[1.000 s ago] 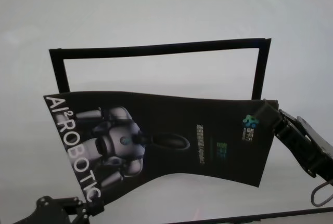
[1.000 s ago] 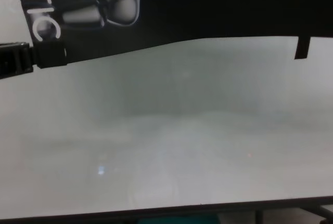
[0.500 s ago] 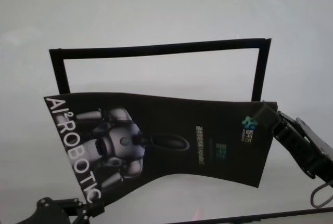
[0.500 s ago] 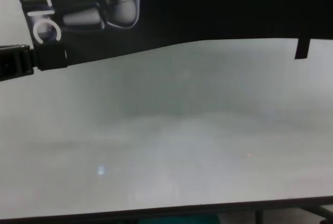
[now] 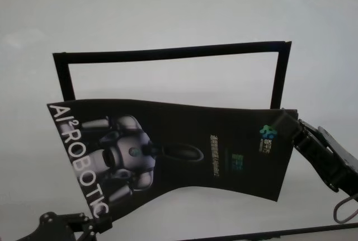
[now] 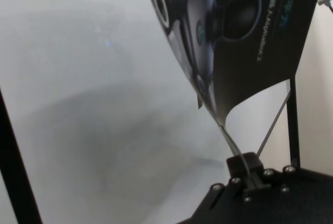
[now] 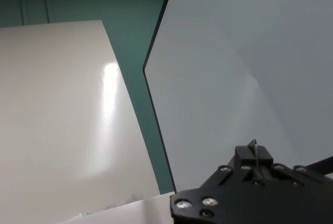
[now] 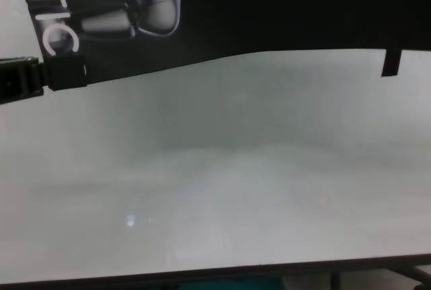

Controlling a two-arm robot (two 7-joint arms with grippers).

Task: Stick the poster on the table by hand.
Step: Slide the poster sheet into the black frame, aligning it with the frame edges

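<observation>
poster (image 5: 184, 151): big glossy black sheet, grey-white robot picture and white "AI²ROBOTIC" lettering down its left edge. It's held up above the table between both grippers, kinda sagging and wavy, with the near edge curving upward in the middle.
table (image 5: 168, 12): plain white-grey top, way bigger than the poster, thin dark edge along the near side in the chest view.
left gripper (image 5: 96, 225): down at the poster's near-left corner, right by the "TIC" letters, clamped onto that corner. The left wrist view shows the sheet's thin edge running right into its fingertips.
right gripper (image 5: 286, 122): at the poster's far-right corner, next to the little green-blue logo, pinched onto that corner.
tape frame (image 5: 168, 53): narrow black strips lying flat on the table in a rectangle outline. The poster covers its near part, so only the far strip and the two side strips show.
</observation>
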